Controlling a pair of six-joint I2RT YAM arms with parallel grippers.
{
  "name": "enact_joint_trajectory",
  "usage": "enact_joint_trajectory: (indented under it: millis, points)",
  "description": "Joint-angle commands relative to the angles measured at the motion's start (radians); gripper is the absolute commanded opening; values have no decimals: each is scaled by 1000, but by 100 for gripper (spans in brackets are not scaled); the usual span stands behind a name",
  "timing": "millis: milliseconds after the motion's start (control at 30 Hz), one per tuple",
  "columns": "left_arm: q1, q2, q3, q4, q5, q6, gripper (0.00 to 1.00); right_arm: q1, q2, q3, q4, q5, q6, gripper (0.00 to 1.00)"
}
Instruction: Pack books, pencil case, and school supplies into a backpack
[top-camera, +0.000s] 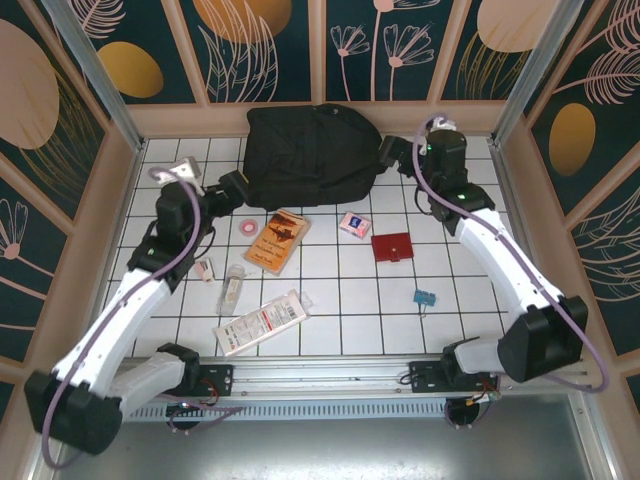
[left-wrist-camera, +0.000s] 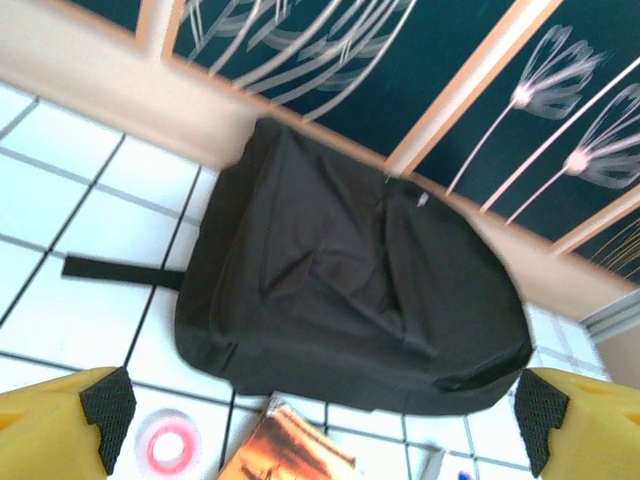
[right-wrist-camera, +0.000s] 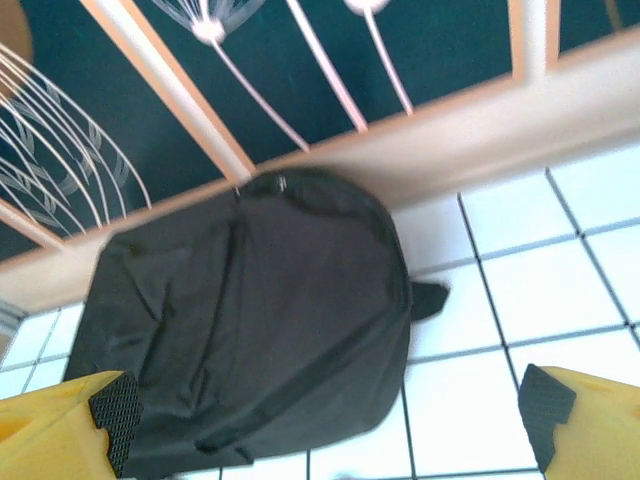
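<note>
Both grippers are released, fingers spread wide with nothing between them. In the left wrist view the black pads (left-wrist-camera: 108, 405) frame the backpack (left-wrist-camera: 340, 280), with a tape roll (left-wrist-camera: 166, 447) and the top corner of the book (left-wrist-camera: 290, 450) on the tiles below them. The right wrist view shows the same bag from its other side, filling the space between the right fingers.

From above, the left gripper (top-camera: 230, 186) hovers just beside the backpack's near-left corner. The right gripper (top-camera: 390, 152) sits close to its right edge; I cannot tell whether it touches the fabric.

The backpack lies flat at the far edge of the tiled table (top-camera: 470, 280), against the back wall. Its zip looks closed, though the blur makes that uncertain. A strap trails out on the tiles on its left side.

All the other items lie loose on the table nearer the arm bases:
- The book is just in front of the bag, with the tape roll touching or almost touching its left edge.
- A pink box (top-camera: 352, 224) lies to the book's right.
- A flat red square (top-camera: 392, 246) lies beside the pink box.
- A teal binder clip (top-camera: 424, 297) sits well apart, toward the right arm.
- A clear tube (top-camera: 233, 285) lies near the left forearm.
- A white packet (top-camera: 262, 321) lies just below the tube.
</note>
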Motion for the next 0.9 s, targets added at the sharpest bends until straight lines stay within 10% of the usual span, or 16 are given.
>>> enact_joint_trajectory:
  millis: [0, 500, 733, 867]
  points:
    - [0, 19, 5, -58, 66, -22, 99, -4, 92, 54, -31, -64, 43, 99]
    - [105, 359, 95, 27, 87, -205, 94, -238, 995, 890, -268, -582, 22, 78]
    - [129, 523, 172, 60, 32, -248, 93, -251, 1055, 896, -189, -650, 81, 24]
    - [138, 614, 193, 118, 68, -281, 89, -250, 1026, 825, -125, -693, 91, 10]
